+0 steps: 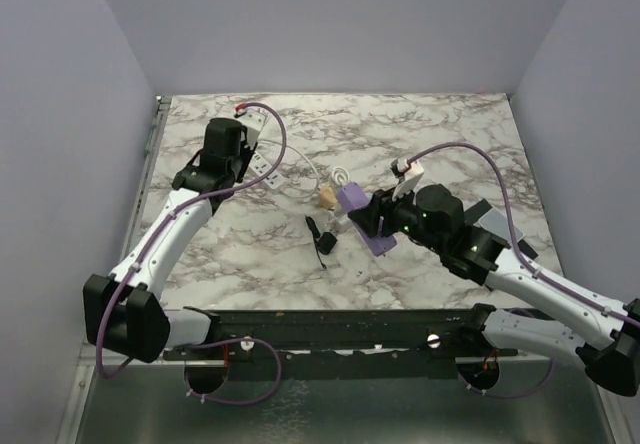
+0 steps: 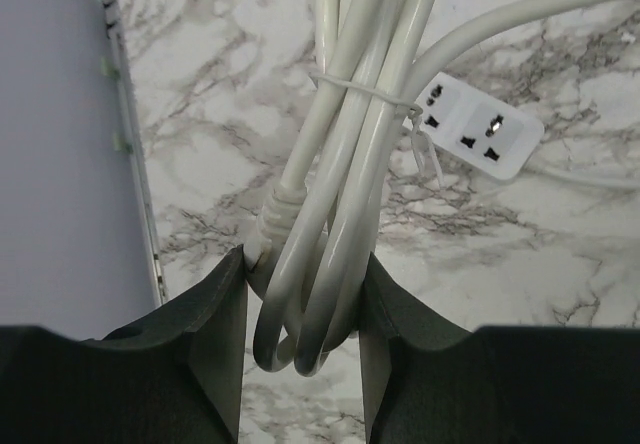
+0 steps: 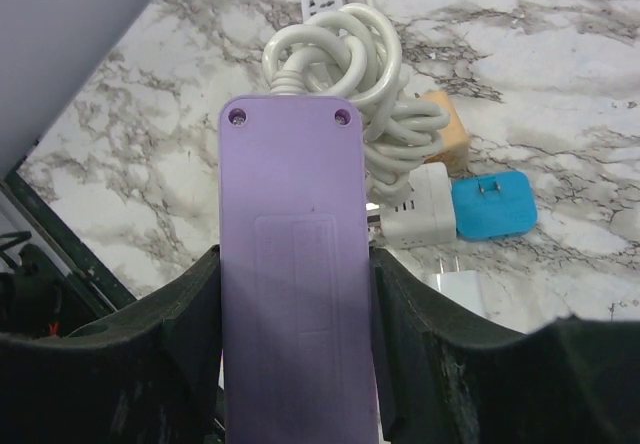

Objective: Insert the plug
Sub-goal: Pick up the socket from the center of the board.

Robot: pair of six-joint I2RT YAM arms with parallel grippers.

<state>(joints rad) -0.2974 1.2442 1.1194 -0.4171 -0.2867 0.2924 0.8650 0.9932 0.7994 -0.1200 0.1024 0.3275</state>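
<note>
Two strips: left gripper (image 2: pixel 303 274) clamps the cable (image 2: pixel 350 144) beside the white strip (image 2: pixel 480 129), right gripper (image 3: pixel 297 264) clamps the purple strip (image 3: pixel 290 184); one blue plug (image 3: pixel 493 206), right.

My right gripper (image 3: pixel 297 274) clamps a purple power strip (image 3: pixel 290 214) by its long sides, its flat back facing up with two screw holes at the far end. A coiled white cord (image 3: pixel 340 54) bunches beyond it. Just right lie a white adapter (image 3: pixel 420 214), a blue plug (image 3: pixel 495 204) and a tan block (image 3: pixel 445 129) on the marble table (image 3: pixel 560 84).
</note>
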